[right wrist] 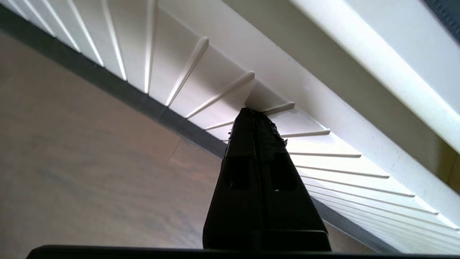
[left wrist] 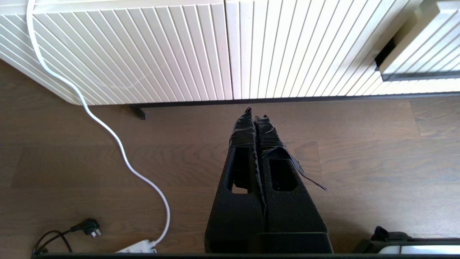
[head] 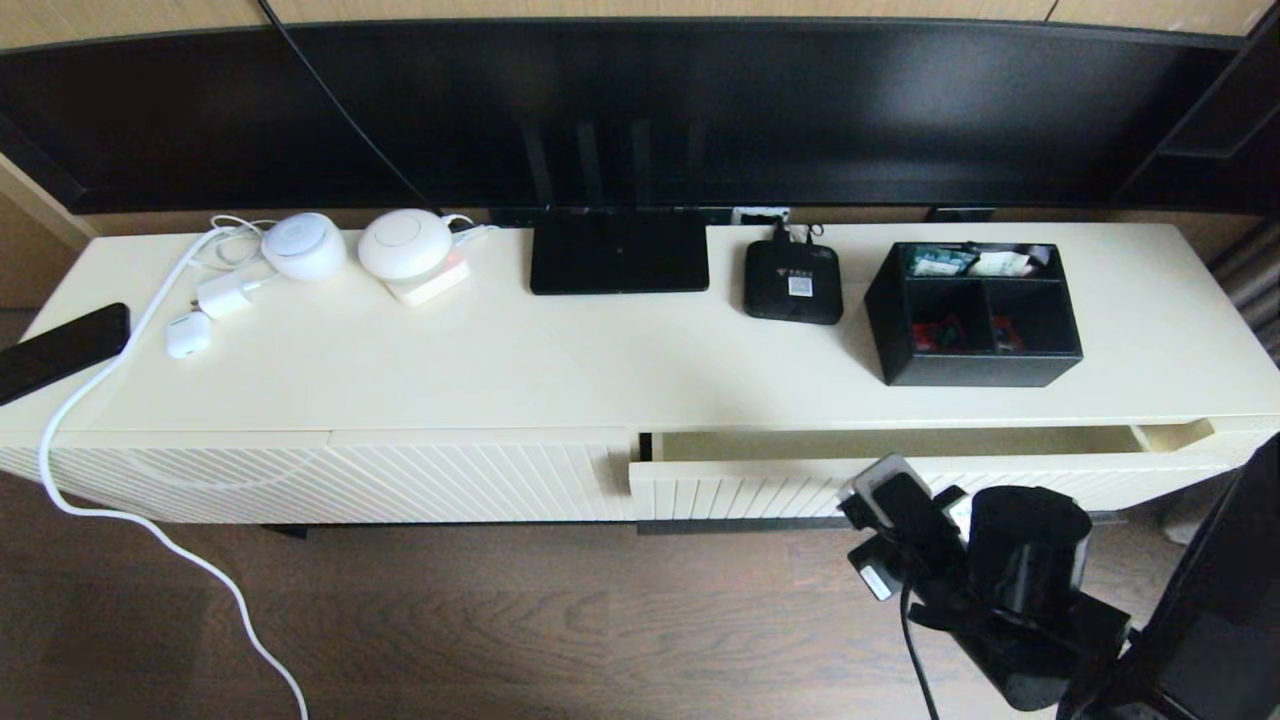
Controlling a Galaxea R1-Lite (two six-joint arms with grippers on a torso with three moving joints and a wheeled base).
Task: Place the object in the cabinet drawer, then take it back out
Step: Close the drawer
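Nearest of all, the right gripper is pushing at the ribbed front of the drawer, its fingers pressed together with nothing between them, tips touching the slats just above the thin dark handle. That drawer is standing only partly open, showing a narrow strip of cream interior. My judgement is that the closing step is still in hand: the closed fingers are pressing on the front from outside, so the arm should be pushing the front straight inward, level, until the drawer is shut.

On the cabinet top, far right, the black organizer box is sitting upright, directly behind the open drawer, small red items in its square compartments.

Left of it, a small black device and the TV's flat stand base are lying near the back edge; white round gadgets and a charger are sitting far left, a white cable trailing onto the wooden floor.

Over that floor the left gripper is hanging idle, fingers closed and empty, near the handleless panel.
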